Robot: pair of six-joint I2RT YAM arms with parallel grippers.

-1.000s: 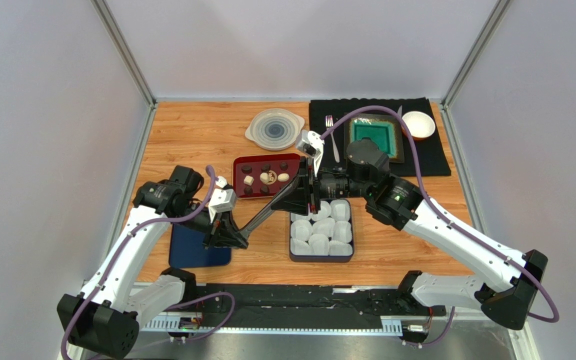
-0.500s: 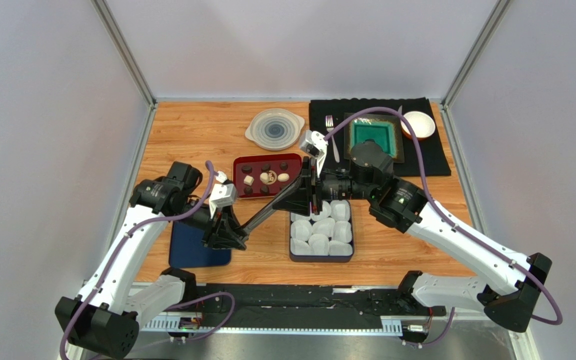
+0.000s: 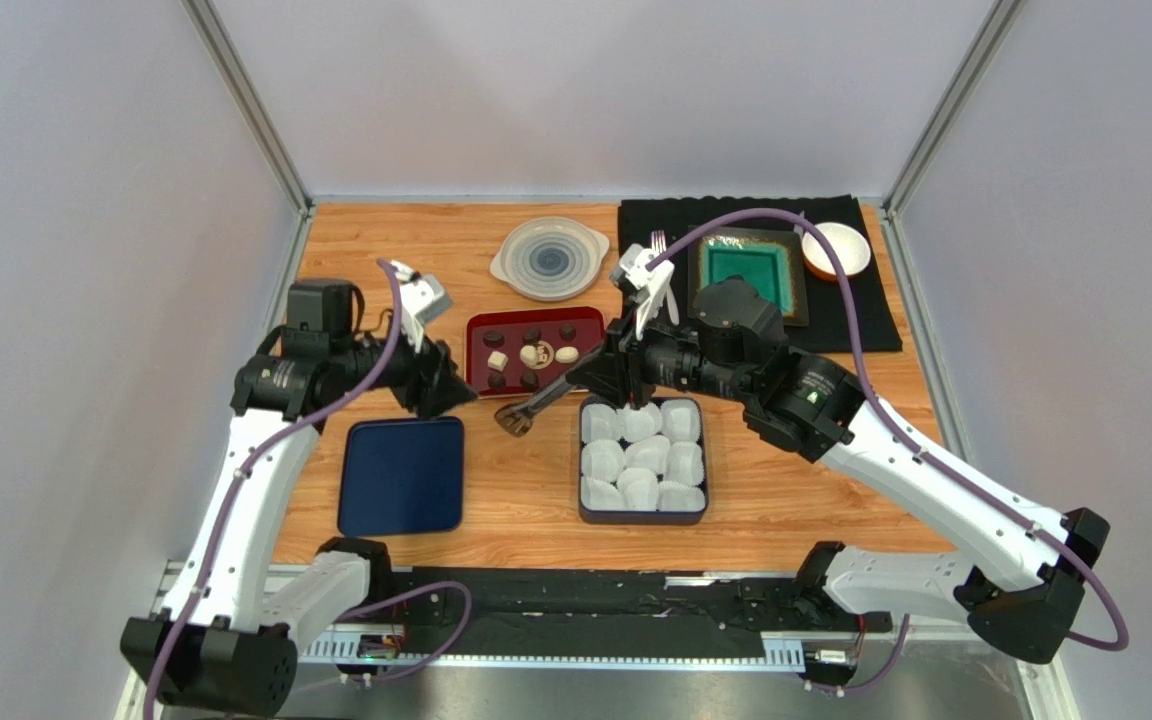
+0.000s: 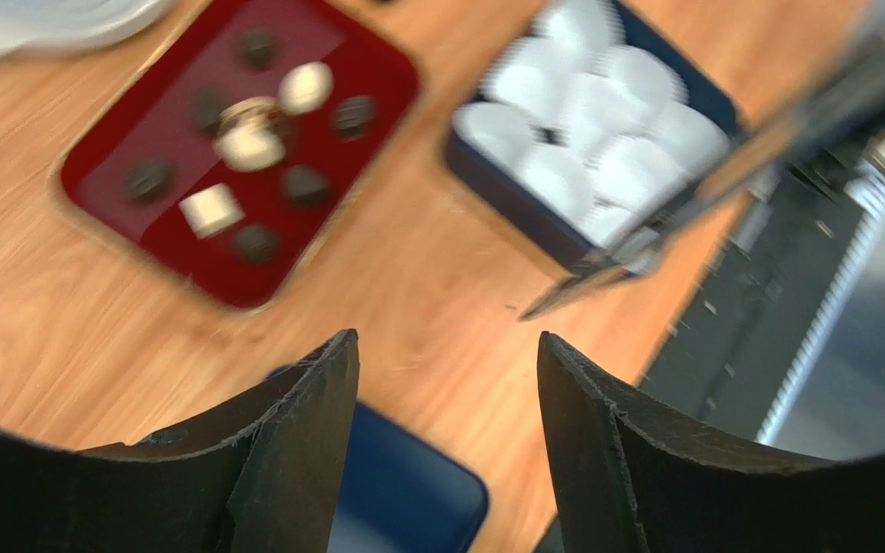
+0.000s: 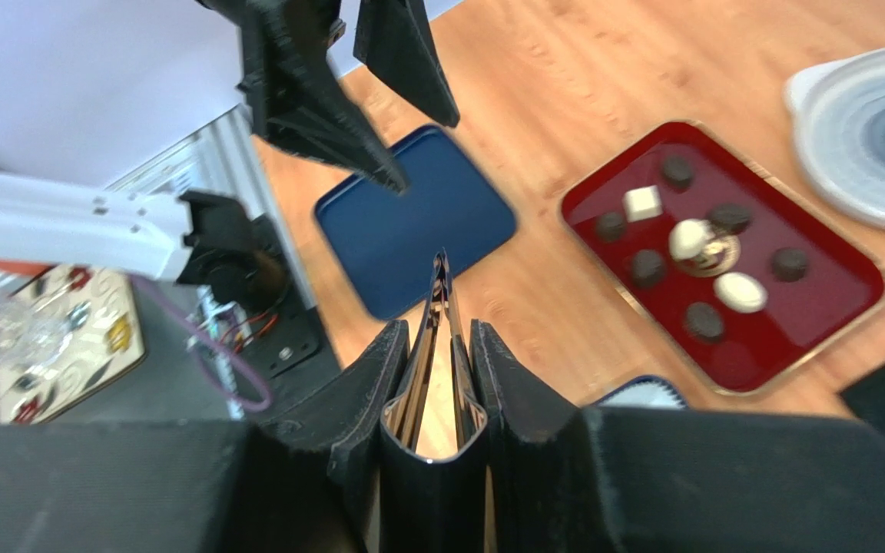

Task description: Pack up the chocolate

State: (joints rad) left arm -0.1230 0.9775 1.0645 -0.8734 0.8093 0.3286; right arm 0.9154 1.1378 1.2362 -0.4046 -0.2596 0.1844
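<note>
The right arm (image 3: pixel 898 450) hides part of one navy box (image 3: pixel 642 518) of white paper cups (image 3: pixel 642 458). One red rectangular tray (image 5: pixel 840 294) holds nine chocolates (image 5: pixel 647 267), six dark, three pale; right fingers (image 5: pixel 438 334) clamp shiny metal tongs (image 5: pixel 441 282), left fingers (image 4: pixel 447 338) gape empty.

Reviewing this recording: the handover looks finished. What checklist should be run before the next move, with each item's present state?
1. Grip: right gripper shut on the tongs - ok.
2. Clearance: left gripper open, nothing between its fingers, apart from the tongs - ok.
3. Source: chocolates lie uncovered in the red tray - ok.
4. Destination: paper cups in the box look empty - ok.
5. Access: lid lies apart from the box, on its left - ok.
6. Tong tips parted enough for a piece - cannot tell.
</note>
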